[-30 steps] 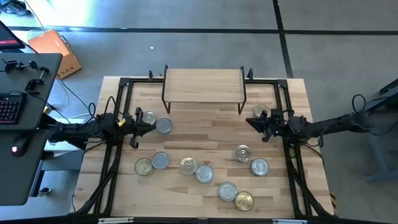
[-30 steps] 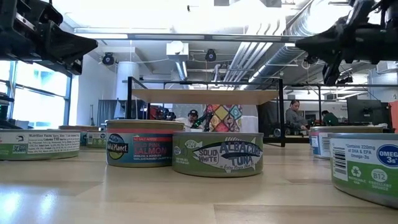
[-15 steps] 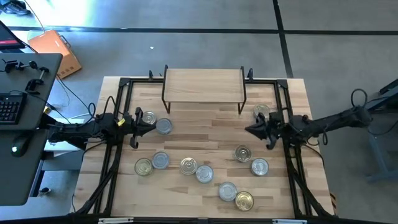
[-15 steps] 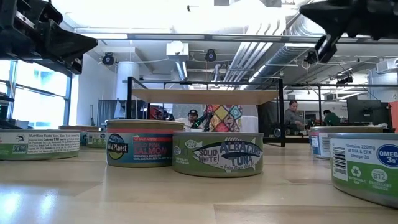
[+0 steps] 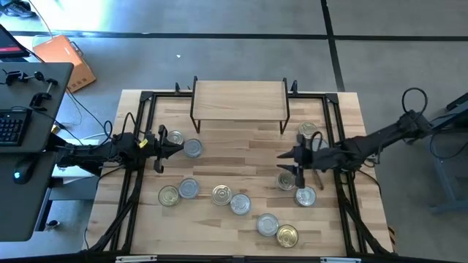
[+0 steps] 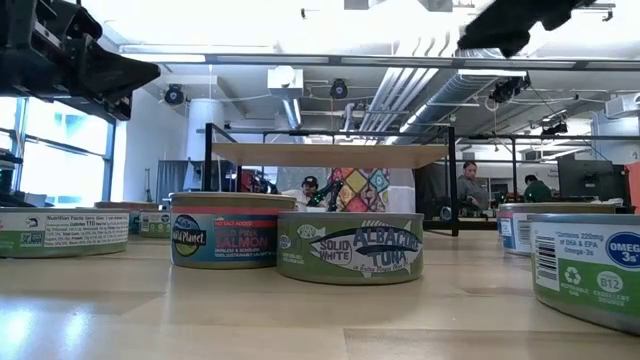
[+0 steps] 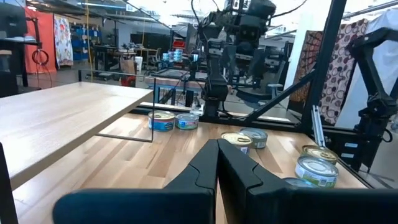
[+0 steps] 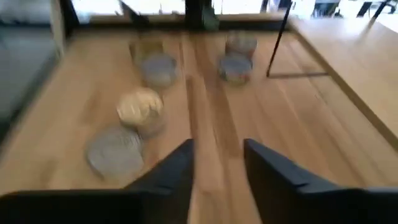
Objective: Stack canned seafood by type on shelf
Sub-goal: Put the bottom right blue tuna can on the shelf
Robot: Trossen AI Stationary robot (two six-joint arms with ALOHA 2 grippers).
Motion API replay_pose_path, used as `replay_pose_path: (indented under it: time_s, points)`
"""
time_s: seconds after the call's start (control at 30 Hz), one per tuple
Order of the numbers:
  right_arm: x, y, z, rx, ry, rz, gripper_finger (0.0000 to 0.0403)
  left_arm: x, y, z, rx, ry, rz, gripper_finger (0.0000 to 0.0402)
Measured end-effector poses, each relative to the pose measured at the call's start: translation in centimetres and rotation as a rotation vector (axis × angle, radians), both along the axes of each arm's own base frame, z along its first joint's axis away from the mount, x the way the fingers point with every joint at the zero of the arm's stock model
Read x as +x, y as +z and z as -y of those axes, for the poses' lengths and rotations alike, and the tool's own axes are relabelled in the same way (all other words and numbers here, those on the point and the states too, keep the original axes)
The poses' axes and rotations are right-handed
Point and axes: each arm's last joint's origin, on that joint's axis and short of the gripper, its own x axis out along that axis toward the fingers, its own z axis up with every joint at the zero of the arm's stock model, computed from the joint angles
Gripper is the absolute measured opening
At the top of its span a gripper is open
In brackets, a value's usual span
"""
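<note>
Right wrist view blurred; tin labels unreadable there. Flat round silver and gold tins (image 5: 240, 204) lie scattered on the slatted wooden tabletop (image 5: 248, 146). Right gripper (image 5: 281, 155), fingers parted, empty, hovers near the right-hand tins. Left gripper (image 5: 180, 147), fingers shut, empty, waits beside two tins. Beyond, the small light-wood shelf (image 5: 240, 100) on black legs holds nothing.

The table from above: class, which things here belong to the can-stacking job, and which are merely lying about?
Belong to the job:
- seafood tins, scattered on the tabletop
- shelf, nothing on it yet
- right gripper, open, out over the tins
- left gripper, shut, waiting

Lying about:
- keyboard
- orange box on the floor
</note>
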Motion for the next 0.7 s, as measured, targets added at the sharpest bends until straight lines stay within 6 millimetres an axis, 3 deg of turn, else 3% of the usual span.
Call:
replay_pose_path:
  time_s: [0.1,0.23,0.43,0.7]
  points:
    - [0.8,0.0,-0.6,-0.060,0.044,-0.143,0.0207,0.0,0.0,0.0,0.000,0.000,-0.001,0.0000]
    - [1.1,-2.8,-2.4,-0.100,0.169,-0.357,0.0246,0.0,0.0,0.0,0.000,0.000,-0.001,0.0000]
    - [0.9,-7.3,-5.2,-0.206,0.248,-0.542,0.0241,0.0,0.0,0.0,0.000,0.000,-0.001,0.0000]
    - [0.6,-10.8,-7.1,-0.345,0.269,-0.687,0.0214,0.0,0.0,0.0,0.000,0.000,-0.001,0.0000]
